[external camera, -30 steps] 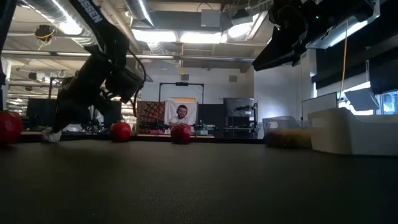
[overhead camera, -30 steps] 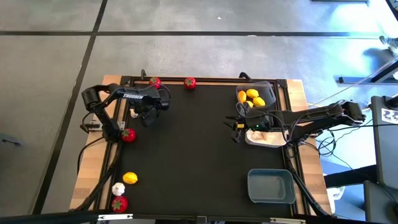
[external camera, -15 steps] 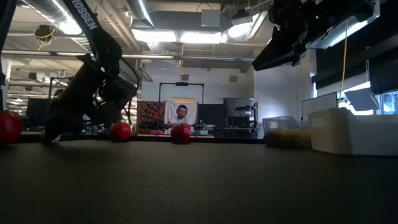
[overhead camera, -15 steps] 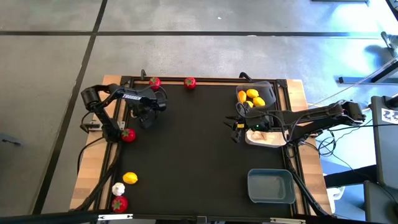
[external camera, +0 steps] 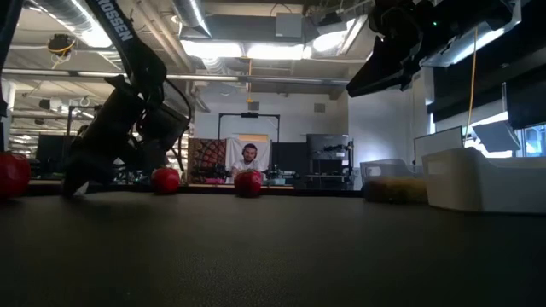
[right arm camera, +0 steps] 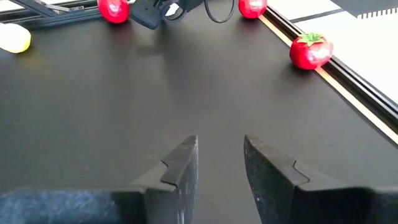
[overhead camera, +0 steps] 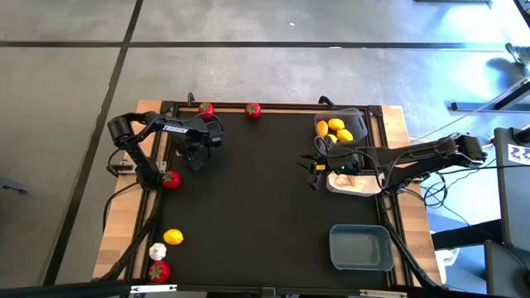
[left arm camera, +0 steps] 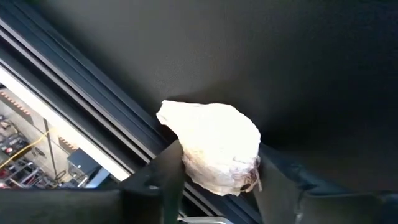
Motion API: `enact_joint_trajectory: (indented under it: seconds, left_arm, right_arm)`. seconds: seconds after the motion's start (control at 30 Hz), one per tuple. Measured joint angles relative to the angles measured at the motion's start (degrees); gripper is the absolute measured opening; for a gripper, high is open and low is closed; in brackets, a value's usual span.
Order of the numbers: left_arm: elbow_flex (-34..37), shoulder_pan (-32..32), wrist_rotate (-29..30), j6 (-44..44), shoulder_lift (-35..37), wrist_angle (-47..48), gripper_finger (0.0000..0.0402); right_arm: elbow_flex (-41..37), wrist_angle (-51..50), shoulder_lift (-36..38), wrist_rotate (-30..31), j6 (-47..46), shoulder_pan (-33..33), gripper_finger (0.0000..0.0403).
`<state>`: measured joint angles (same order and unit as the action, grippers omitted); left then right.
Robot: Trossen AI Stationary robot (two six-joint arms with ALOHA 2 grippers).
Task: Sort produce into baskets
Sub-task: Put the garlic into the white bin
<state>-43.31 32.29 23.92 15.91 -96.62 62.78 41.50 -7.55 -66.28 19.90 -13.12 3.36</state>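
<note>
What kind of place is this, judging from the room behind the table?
Probably a robotics lab or workshop: exposed ceiling ducts overhead, a man's picture on a cloth hanging among equipment racks beyond the table, and a bare concrete floor.

Floor [overhead camera: 248, 33]: grey concrete slabs, dark seams crossing, seen around the worktop from above.
Worktop [overhead camera: 265, 207]: black mat, wooden border showing along its left and right edges, dark rails along the rim.
Ceiling [external camera: 256, 34]: exposed ducts and pipes, bright strip lights [external camera: 247, 49].
Far wall [external camera: 290, 111]: pale, with a dark-framed stand before it.
Man's picture: on a white cloth hanging beyond the worktop's far edge among desks and monitors.
Window [external camera: 520, 136]: at the room's right side, daylight.
</note>
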Motion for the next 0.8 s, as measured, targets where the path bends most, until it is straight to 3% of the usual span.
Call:
enact_joint_trajectory:
  seconds: [0.17,0.5,0.8]
  left_arm:
    - [-0.2,-0.7,0.0,-1.1,0.9,-0.4,0.0127]
    - [-5.2,-8.2,0.0,0.8,11.9,3.8,0.0133]
    - [-10.3,-15.9,-1.8,6.7,22.4,1.6,0.0134]
  right_arm:
    - [0.0,-0.2,0.0,0.0,-1.0,0.0,0.0131]
    - [0.0,0.5,0.0,0.0,-0.1,0.0,0.0135]
    - [0.0,4.5,-3.5,-4.7,1.6,0.0,0.0234]
